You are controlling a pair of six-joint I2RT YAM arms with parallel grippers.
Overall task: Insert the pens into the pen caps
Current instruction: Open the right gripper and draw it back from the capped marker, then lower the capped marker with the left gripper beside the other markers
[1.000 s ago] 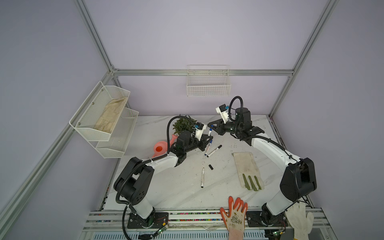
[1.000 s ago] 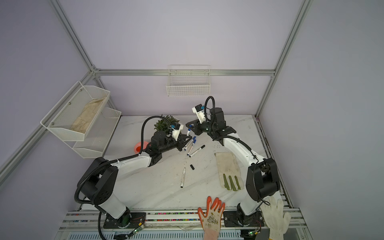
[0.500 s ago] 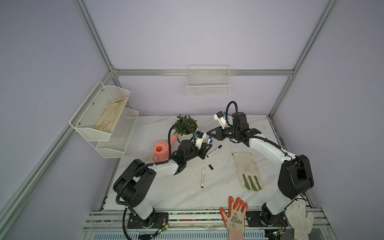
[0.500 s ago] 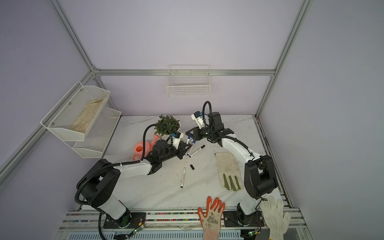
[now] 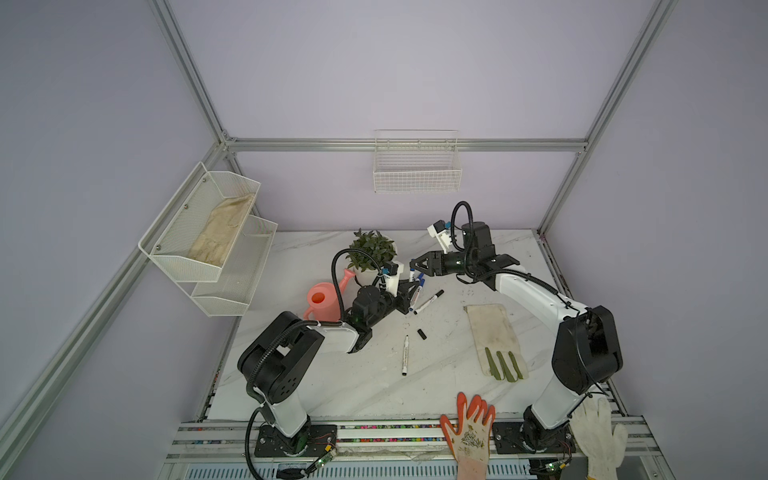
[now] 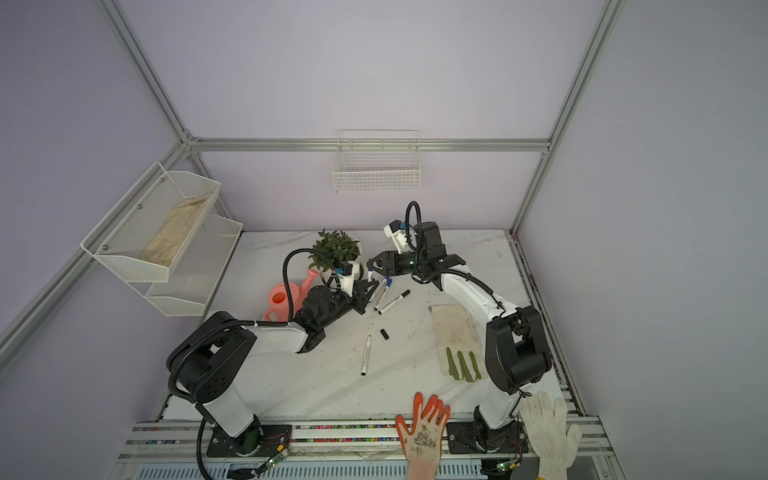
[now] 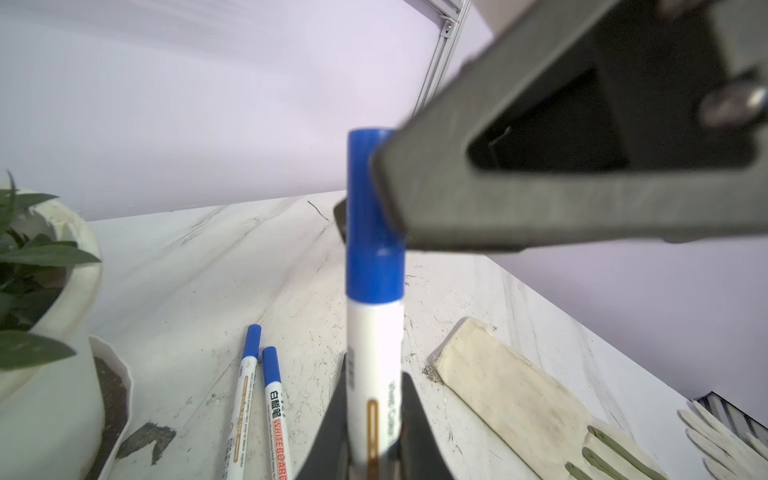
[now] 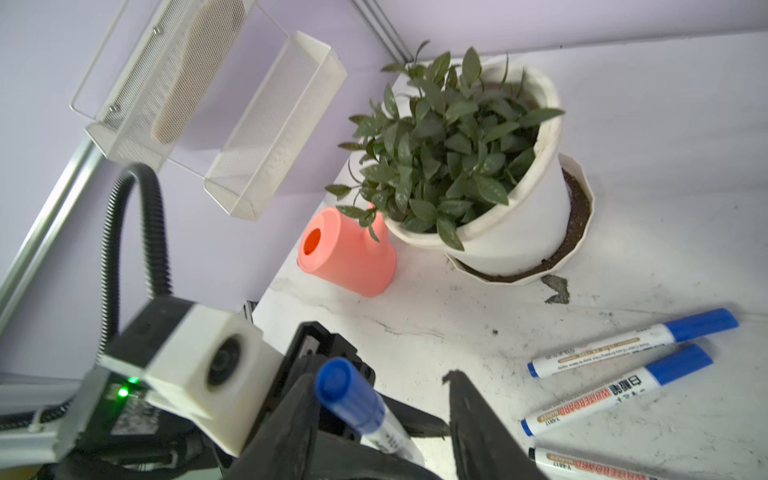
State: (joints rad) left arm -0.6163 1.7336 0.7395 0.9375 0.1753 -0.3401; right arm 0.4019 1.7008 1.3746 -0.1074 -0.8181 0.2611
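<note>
Leftward, upper mesh bin (image 5: 166, 235) holds 1 cloth (image 5: 222, 230); left tool (image 7: 374, 386), 1 pen (image 7: 374, 328).

Both top views look steeply down from high above the front edge of the table (image 5: 332, 395) toward the back wall (image 5: 316, 195), far enough off to hold the whole workspace, and share nearly the same scene. The left wrist camera (image 8: 208, 361) sits close behind the left gripper (image 7: 374, 374), facing out along its fingers past the blue-capped pen (image 7: 374, 332) between them. The right wrist camera (image 5: 441, 233) sits close above the right gripper (image 8: 378, 395), facing down past its fingers onto the left gripper's end. Both wrist views share that pen, two capped pens (image 8: 633, 343) lying beyond the left gripper, and the plant pot (image 8: 523, 216) beside it.
</note>
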